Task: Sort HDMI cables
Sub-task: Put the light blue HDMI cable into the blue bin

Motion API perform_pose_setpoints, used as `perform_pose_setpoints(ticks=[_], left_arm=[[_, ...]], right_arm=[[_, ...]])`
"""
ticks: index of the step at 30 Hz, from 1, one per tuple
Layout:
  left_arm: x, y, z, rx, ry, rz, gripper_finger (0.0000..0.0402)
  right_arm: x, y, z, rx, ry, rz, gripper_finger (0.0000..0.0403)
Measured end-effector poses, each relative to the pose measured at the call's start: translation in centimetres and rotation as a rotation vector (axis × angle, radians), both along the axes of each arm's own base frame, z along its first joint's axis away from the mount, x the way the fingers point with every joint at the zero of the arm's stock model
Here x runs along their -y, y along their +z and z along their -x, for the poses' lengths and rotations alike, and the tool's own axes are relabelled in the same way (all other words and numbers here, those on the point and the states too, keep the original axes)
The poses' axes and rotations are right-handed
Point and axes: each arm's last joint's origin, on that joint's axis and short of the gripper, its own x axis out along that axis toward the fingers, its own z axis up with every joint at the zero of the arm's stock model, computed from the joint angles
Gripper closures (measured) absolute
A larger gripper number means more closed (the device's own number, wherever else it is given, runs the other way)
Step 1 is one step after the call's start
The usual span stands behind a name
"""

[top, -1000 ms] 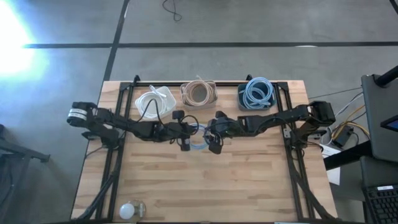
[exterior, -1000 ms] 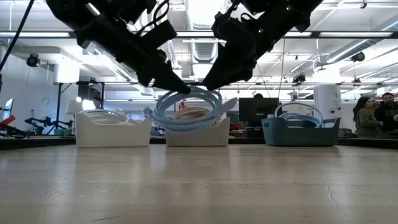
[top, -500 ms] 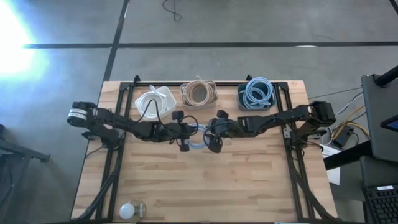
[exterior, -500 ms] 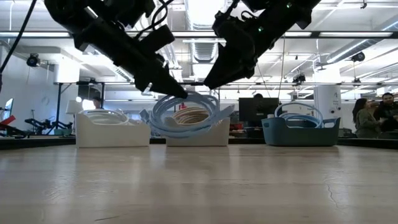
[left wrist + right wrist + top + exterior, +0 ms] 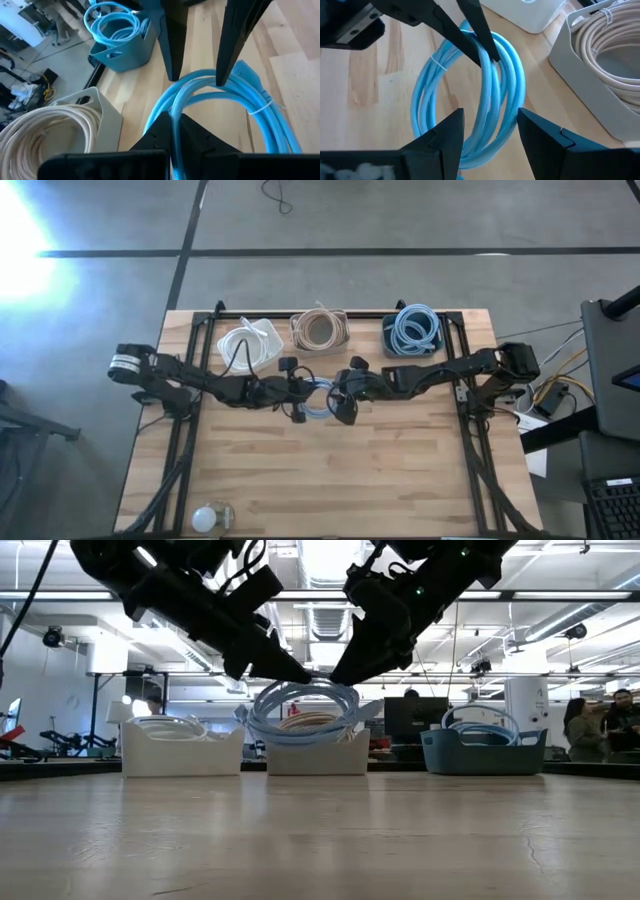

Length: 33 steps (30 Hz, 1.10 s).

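Note:
A light blue coiled HDMI cable [image 5: 305, 718] hangs in the air over the table's middle, between my two grippers [image 5: 318, 402]. My left gripper [image 5: 173, 119] is shut on the coil's left side. My right gripper [image 5: 487, 127] is open. Its two fingers stand on either side of the strands on the coil's right side. At the far edge stand three bins: a white one with white cables [image 5: 248, 342], a beige one with beige cables [image 5: 318, 330] and a blue one with light blue cables [image 5: 413, 330]. My left gripper pinches a single strand of the coil between its two fingers, on the coil's left side. The fingers [image 5: 479, 31] slant down from the table's left. The coil is lifted clear of the table and lies nearly level. My right gripper: whether its open fingers [image 5: 447, 132] touch the strands between them, I cannot tell.
A small pale round object [image 5: 212, 517] lies near the table's near left corner. The bins line the far edge [image 5: 180, 748] [image 5: 485, 750]. Bare wood [image 5: 340, 480] stretches toward the near edge. People stand in the room beyond the table [image 5: 585, 730].
My left gripper dipped with the coil, then rose again and shifted slightly toward my right gripper. The coil tipped down on its left side and now hangs nearly level again, a little higher. My right gripper has stayed in place.

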Motion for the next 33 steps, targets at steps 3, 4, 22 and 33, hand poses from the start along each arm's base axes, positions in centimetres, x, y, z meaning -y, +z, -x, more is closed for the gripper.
perform_pose_setpoints(ticks=[3, 4, 22, 33], left_arm=[[0.1, 0.1, -0.1, 0.01, -0.017, 0.008, 0.0385], [0.1, 0.1, -0.1, 0.013, -0.023, 0.01, 0.0385], [1.2, 0.6, -0.3, 0.054, -0.103, 0.014, 0.0385], [1.2, 1.0, -0.4, 0.093, -0.101, 0.02, 0.0384]], right_arm=[[0.0, 0.0, 0.0, -0.002, 0.002, 0.0, 0.0225], [0.0, 0.0, 0.0, -0.003, 0.002, 0.0, 0.0225], [0.0, -0.1, 0.0, -0.003, 0.005, -0.003, 0.0249], [0.1, -0.1, 0.0, -0.008, 0.021, 0.018, 0.0367]])
